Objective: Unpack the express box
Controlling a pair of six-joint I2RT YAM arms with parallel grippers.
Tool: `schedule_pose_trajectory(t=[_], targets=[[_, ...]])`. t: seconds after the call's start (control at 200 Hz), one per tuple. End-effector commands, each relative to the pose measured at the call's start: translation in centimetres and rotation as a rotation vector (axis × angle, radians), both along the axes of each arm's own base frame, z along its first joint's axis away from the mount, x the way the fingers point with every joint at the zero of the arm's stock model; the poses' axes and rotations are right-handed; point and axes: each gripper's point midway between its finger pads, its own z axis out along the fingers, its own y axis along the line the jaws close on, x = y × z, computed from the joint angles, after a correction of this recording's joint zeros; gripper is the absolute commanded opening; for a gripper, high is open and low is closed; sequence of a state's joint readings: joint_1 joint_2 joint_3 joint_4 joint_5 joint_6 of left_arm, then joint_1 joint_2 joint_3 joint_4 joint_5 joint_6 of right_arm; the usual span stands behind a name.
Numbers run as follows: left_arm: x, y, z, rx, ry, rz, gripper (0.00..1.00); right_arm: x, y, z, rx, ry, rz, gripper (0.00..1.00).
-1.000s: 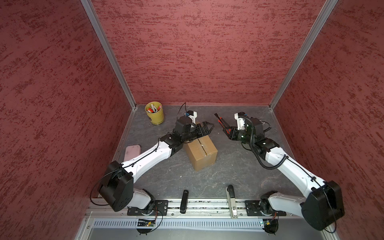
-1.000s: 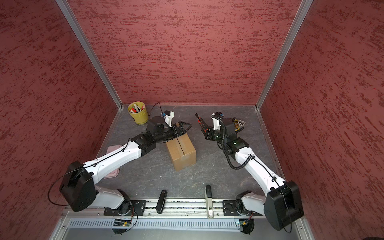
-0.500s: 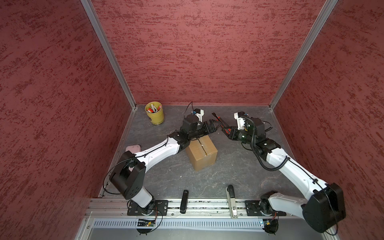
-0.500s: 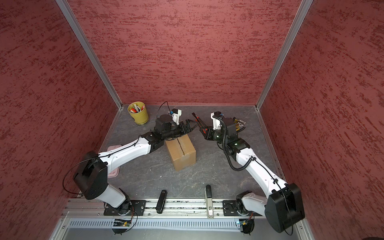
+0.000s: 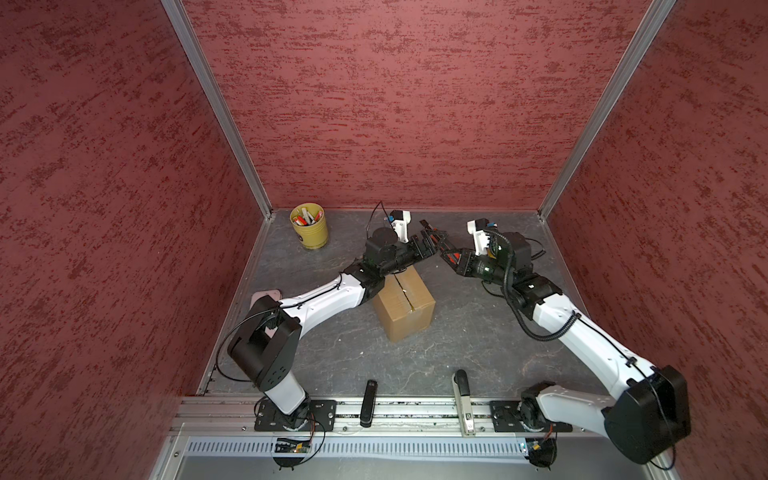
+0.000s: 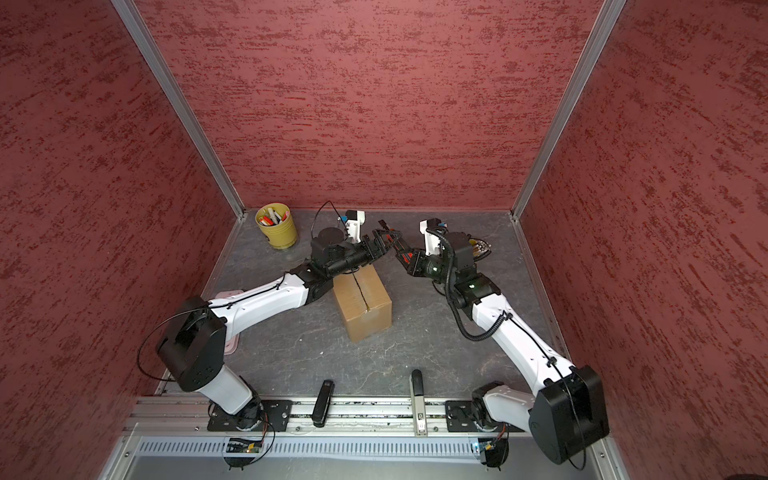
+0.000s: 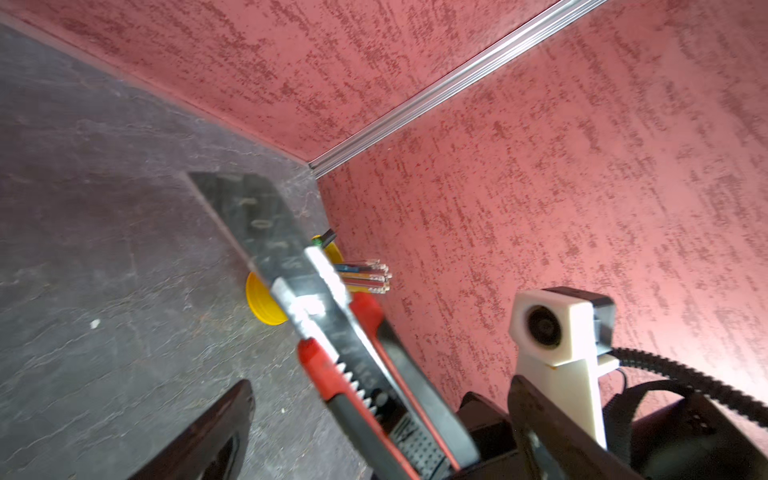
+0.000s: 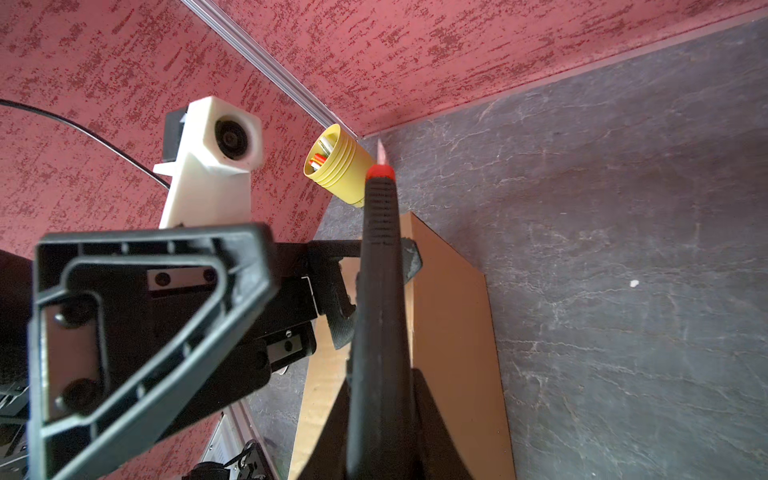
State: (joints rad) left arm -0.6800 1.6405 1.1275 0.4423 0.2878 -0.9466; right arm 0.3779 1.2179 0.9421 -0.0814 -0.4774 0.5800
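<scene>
- Fingers (image 7: 208, 436) of the left gripper (image 5: 430, 243) are spread wide on either side of the utility knife (image 7: 332, 332). No contact is apparent, though the wrist view is blurred.
- A second ago a clear gap lay between the two grippers. It has since been closed, at the box's 1 o'clock.
- The right gripper (image 5: 451, 257) is clamped on the knife's handle.
- The express box (image 5: 405, 303) is seen at the centre of the table (image 5: 478, 345), flaps shut and seam uncut.
- The blade (image 7: 245, 216) is extended, pointed toward about 11 o'clock in both top views.
- A handover of the knife is judged to be under way, and no cutting has been begun.
</scene>
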Motion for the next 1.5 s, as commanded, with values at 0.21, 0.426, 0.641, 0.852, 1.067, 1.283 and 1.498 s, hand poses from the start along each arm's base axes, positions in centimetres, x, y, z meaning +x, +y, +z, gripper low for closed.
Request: schedule_pose_trajectory(t=[0.21, 0.426, 0.641, 0.852, 1.067, 1.283, 1.498], targets=[[0.5, -1.3, 0.9, -0.102, -0.059, -0.033, 0.72, 0.5, 1.0, 3.7, 0.076, -0.071, 0.027, 0.0], [0.9, -1.2, 1.1, -0.13, -0.074, -0.027, 0.63, 0.6, 1.1, 3.8, 0.088, -0.063, 0.023, 0.0], [0.8, -1.0, 1.4, -0.144, -0.089, -0.024, 0.6, 0.7, 1.1, 3.8, 0.093, -0.056, 0.016, 0.0], [0.7, -0.9, 1.5, -0.153, -0.1, -0.02, 0.56, 0.6, 1.1, 4.0, 0.108, -0.05, 0.015, 0.0], [0.7, -0.8, 1.4, -0.153, -0.112, -0.018, 0.46, 0.6, 1.2, 4.3, 0.122, -0.049, 0.013, 0.0], [0.8, -0.7, 1.7, -0.161, -0.14, -0.014, 0.32, 0.6, 1.3, 4.3, 0.141, -0.035, 0.014, 0.0], [0.7, -0.7, 1.8, -0.164, -0.159, -0.015, 0.21, 0.5, 1.3, 4.8, 0.158, -0.04, 0.011, 0.03]])
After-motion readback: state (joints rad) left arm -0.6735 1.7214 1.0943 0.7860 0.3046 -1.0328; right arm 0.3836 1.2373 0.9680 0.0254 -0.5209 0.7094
